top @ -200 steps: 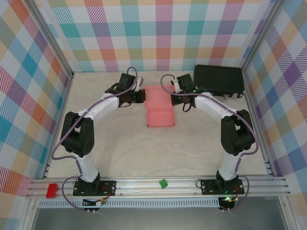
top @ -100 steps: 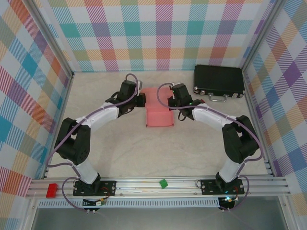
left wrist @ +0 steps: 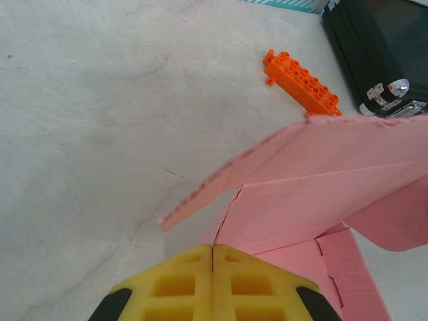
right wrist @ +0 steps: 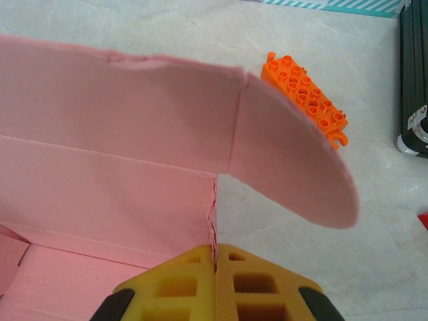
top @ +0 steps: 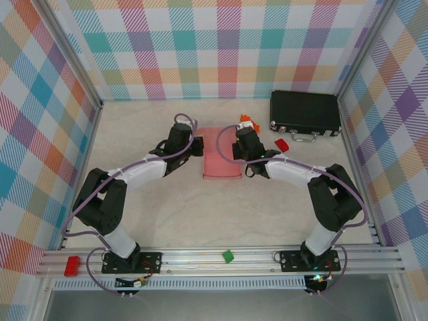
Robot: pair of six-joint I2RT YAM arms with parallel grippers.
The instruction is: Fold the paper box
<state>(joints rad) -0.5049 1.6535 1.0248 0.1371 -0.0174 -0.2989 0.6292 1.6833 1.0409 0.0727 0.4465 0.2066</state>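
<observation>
The pink paper box (top: 222, 155) lies mid-table, partly folded, with its walls raised. My left gripper (top: 198, 146) is at the box's left side and my right gripper (top: 235, 150) at its right side. In the left wrist view the yellow fingers (left wrist: 180, 281) of the left gripper (left wrist: 212, 249) are shut, and a side wall of the paper box (left wrist: 321, 180) runs edge-on into their seam. The right gripper (right wrist: 215, 249) is likewise shut on the ragged edge of a wall of the paper box (right wrist: 100, 134). A rounded flap (right wrist: 294, 167) sticks out to the right.
An orange toy brick (top: 247, 122) (left wrist: 302, 83) (right wrist: 304, 97) lies just behind the box. A small red bit (top: 281, 144) lies to its right. The black hard case (top: 304, 112) stands at the back right. A green bit (top: 228, 255) and a red block (top: 71, 265) sit on the front rail.
Both grippers have come nearer along the box's sides, staying shut. The box's far end has risen. The orange brick and the red bit now show from behind the right arm.
</observation>
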